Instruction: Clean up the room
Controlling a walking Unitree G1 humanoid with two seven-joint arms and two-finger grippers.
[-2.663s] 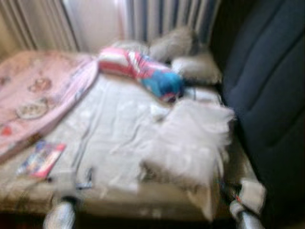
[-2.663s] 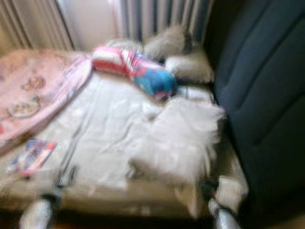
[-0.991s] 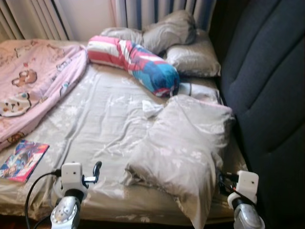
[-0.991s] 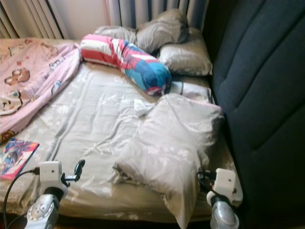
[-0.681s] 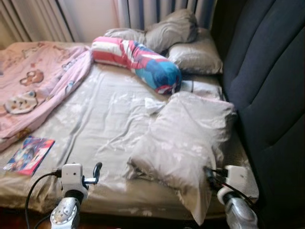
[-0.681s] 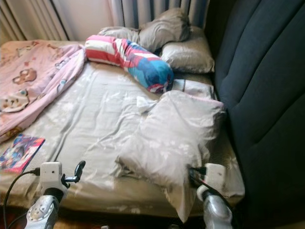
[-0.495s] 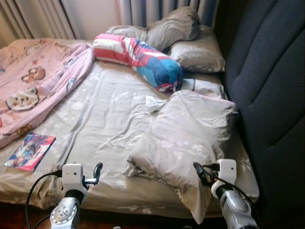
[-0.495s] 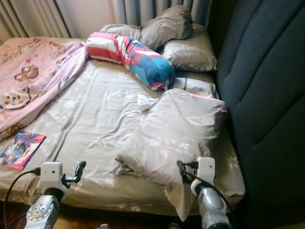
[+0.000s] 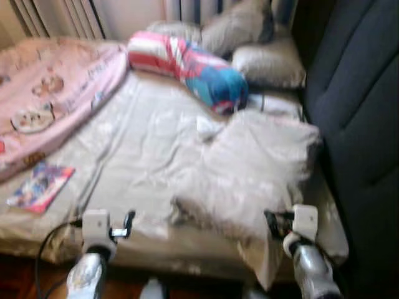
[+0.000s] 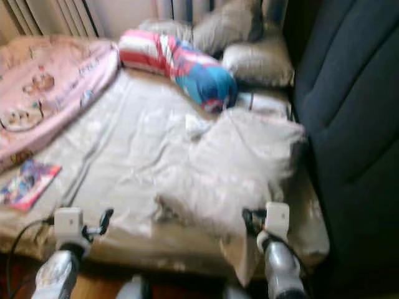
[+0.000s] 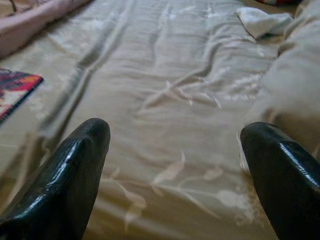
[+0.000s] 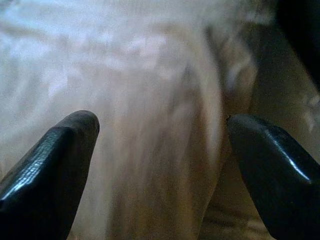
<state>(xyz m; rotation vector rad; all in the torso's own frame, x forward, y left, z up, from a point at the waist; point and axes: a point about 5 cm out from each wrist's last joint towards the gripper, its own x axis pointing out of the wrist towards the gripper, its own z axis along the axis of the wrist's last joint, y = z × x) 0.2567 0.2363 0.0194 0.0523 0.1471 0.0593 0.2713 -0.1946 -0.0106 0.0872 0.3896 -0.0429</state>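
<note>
A large beige pillow (image 9: 255, 165) lies askew on the right half of the bed. My right gripper (image 9: 272, 223) hovers at its near corner, open, and pillow cloth (image 12: 150, 100) spans the gap between its fingers. My left gripper (image 9: 128, 222) is open over the bare beige sheet (image 11: 165, 90) near the bed's front edge, holding nothing. A red, white and blue bolster (image 9: 190, 65) lies across the head of the bed. A small white cloth (image 9: 209, 126) sits between bolster and pillow. A colourful book (image 9: 40, 187) rests near the front left.
A pink patterned blanket (image 9: 53, 93) covers the far left of the bed. Grey pillows (image 9: 265, 59) are piled at the head. A dark padded panel (image 9: 358, 118) stands along the right side. Curtains hang behind. Brown floor (image 9: 37, 280) shows below the bed's front edge.
My right arm has swung left from the bed's right edge to the big pillow's near corner. The head view has shifted and is blurred. The left gripper has stayed put.
</note>
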